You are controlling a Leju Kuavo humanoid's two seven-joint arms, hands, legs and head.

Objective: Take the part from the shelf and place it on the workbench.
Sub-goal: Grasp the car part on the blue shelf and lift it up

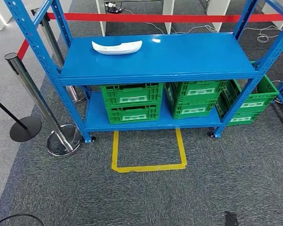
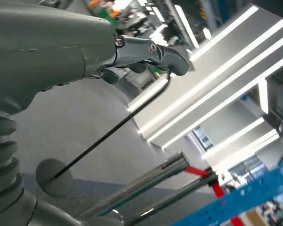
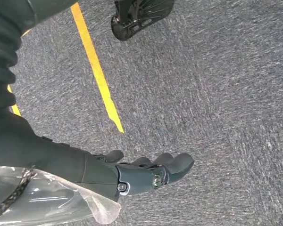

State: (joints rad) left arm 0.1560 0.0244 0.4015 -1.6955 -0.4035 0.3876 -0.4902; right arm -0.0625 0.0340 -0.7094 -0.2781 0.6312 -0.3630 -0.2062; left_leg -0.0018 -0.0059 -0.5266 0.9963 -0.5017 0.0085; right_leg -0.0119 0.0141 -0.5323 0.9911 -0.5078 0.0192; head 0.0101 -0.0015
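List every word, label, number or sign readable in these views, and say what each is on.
No text can be read in any view.
White labels on the fronts of the green crates under the blue shelf: too small and blurred to read.
The white part on the top shelf: no visible marking.
Yellow floor tape: a plain outline, no lettering.

1. Blue shelf (image 1: 190, 59): two tiers, standing on grey carpet floor (image 1: 211, 188).
2. White part (image 1: 117, 46): lies on the shelf's top tier, toward its left end.
3. Green crates (image 1: 132, 102): stacked on the shelf's lower tier.
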